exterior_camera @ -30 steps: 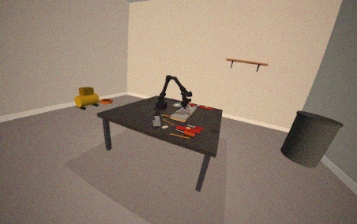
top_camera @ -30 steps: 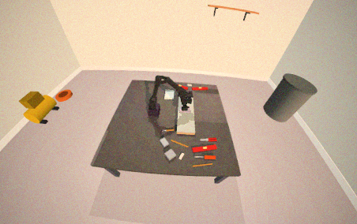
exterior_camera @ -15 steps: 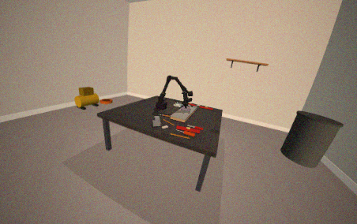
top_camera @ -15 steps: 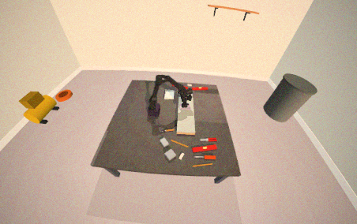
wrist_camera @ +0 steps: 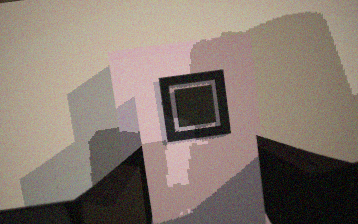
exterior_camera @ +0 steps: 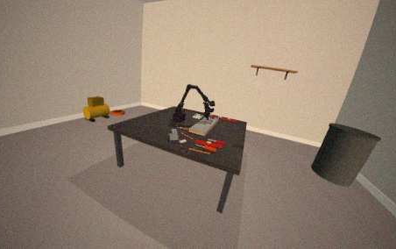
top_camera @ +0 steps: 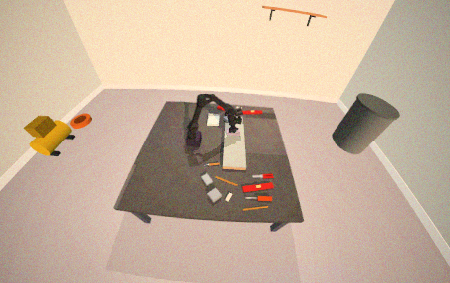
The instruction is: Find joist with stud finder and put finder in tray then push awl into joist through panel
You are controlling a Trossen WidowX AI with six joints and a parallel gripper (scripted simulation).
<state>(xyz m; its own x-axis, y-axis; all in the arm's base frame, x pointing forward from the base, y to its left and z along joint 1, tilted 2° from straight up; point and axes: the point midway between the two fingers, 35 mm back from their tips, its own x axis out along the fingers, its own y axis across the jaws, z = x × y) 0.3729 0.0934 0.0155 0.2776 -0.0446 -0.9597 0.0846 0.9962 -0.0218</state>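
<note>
Tool (top_camera: 233, 131) (exterior_camera: 208, 118) (wrist_camera: 193, 146) pinching pink finder (top_camera: 234, 135) (exterior_camera: 207, 120) (wrist_camera: 240, 100) over panel (top_camera: 238, 154) (exterior_camera: 201, 128) (wrist_camera: 25, 60). Finder's square window (wrist_camera: 195, 106) dark. Tray (top_camera: 213, 119) on bench (top_camera: 160, 164) (exterior_camera: 148, 133), near panel's far end.

Two gray blocks (top_camera: 210, 187); one trash can (top_camera: 365, 124) (exterior_camera: 345, 154); one table (top_camera: 160, 194) (exterior_camera: 152, 131).

Dark matt table (top_camera: 165, 174) (exterior_camera: 152, 133); wood-look shelf (top_camera: 294, 11) (exterior_camera: 274, 68), smooth.

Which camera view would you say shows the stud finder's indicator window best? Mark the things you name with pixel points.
The wrist view: the indicator window (wrist_camera: 195, 105) appears large, dark and unlit inside its black frame. In the top and exterior views, the stud finder is tiny beneath the gripper (top_camera: 233, 131) (exterior_camera: 208, 117), its window indistinguishable.
</note>
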